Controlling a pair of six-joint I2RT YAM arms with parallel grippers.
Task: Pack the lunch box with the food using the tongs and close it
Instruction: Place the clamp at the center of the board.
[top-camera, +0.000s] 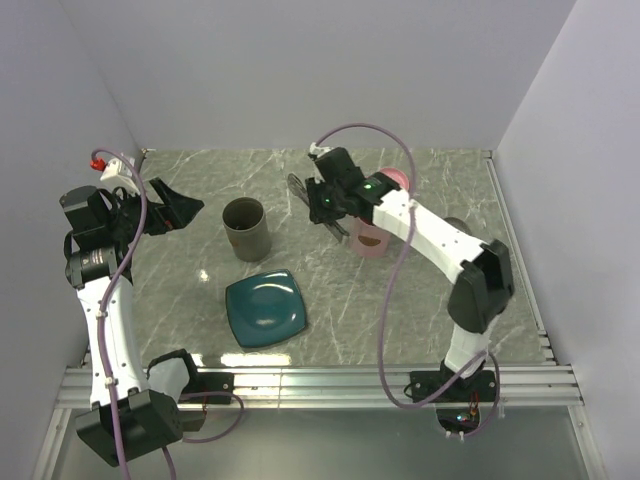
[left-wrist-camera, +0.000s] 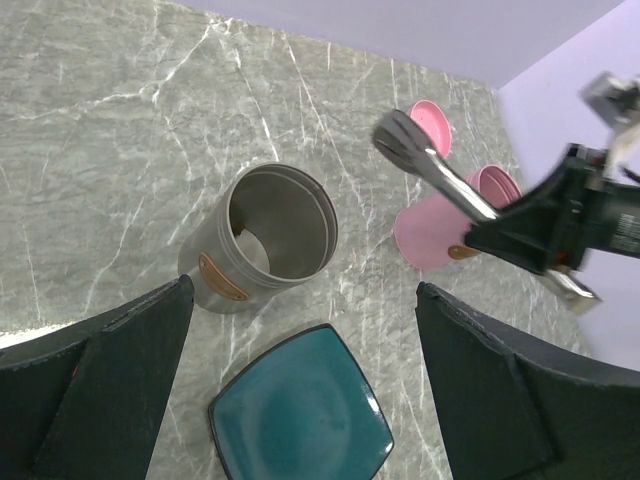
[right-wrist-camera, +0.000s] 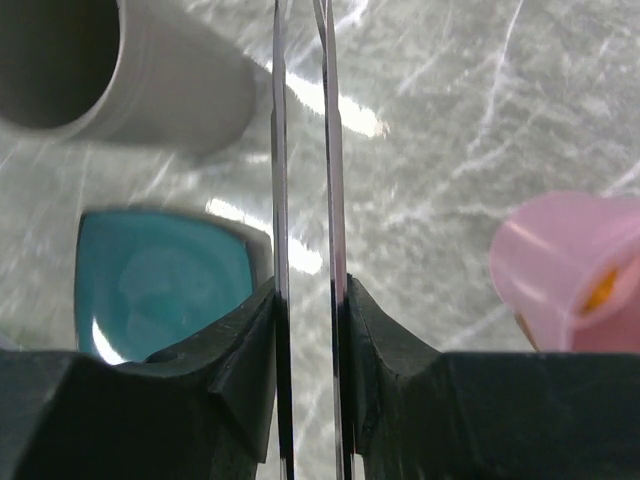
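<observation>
Left wrist view shows one pink lid (left-wrist-camera: 432, 120), unseen from the right wrist. The right gripper (right-wrist-camera: 308, 300) squeezes one pair of tongs (left-wrist-camera: 440, 170); the left gripper (left-wrist-camera: 300, 340) gapes empty.

One each plate (top-camera: 266, 309), tongs (left-wrist-camera: 432, 165); two lids, two canisters (top-camera: 246, 228) (top-camera: 368, 238)

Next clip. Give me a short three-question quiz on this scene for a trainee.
1. Fill in: the left gripper has its jaws ____.
2. What grips the slim silver metal tongs? A) left gripper B) right gripper C) nothing
3. True or false: the grey cylindrical container lies on its side.
Key: 1 open; 2 B; 3 false, it stands upright.
</observation>
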